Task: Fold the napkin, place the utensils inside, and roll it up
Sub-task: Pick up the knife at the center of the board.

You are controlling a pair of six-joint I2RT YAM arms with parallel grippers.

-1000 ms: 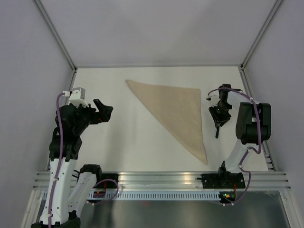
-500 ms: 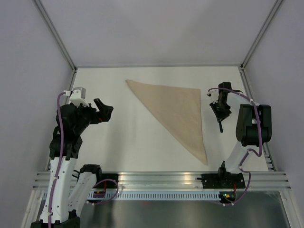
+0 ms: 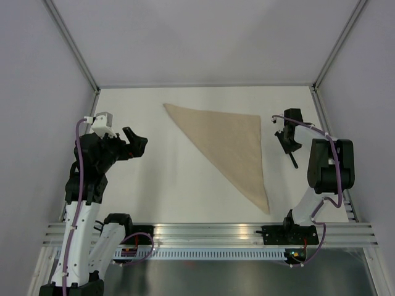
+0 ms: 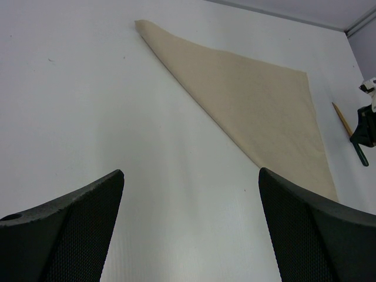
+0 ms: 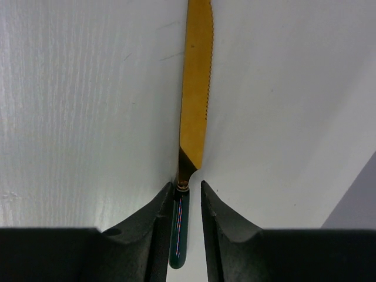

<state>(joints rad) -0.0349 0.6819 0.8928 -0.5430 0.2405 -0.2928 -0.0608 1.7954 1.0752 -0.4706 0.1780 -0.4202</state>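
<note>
The napkin [image 3: 231,145] lies flat on the white table as a beige triangle, also in the left wrist view [image 4: 247,94]. The knife [image 3: 293,158] is right of it. In the right wrist view its yellow-orange blade [image 5: 195,88] points away and its dark handle [image 5: 179,229] sits between the fingers. My right gripper [image 3: 287,143] [image 5: 189,189] is part open around the handle near the blade. It shows small in the left wrist view [image 4: 367,126]. My left gripper [image 3: 137,145] [image 4: 191,173] is open and empty, above bare table left of the napkin.
The table's right edge [image 3: 324,123] is fairly close to the right gripper. Grey walls enclose the table on three sides. The metal rail [image 3: 210,231] runs along the near edge.
My right gripper has moved toward the back of the table with the knife, and the handle's end has swung to the right. The left arm has barely moved.
</note>
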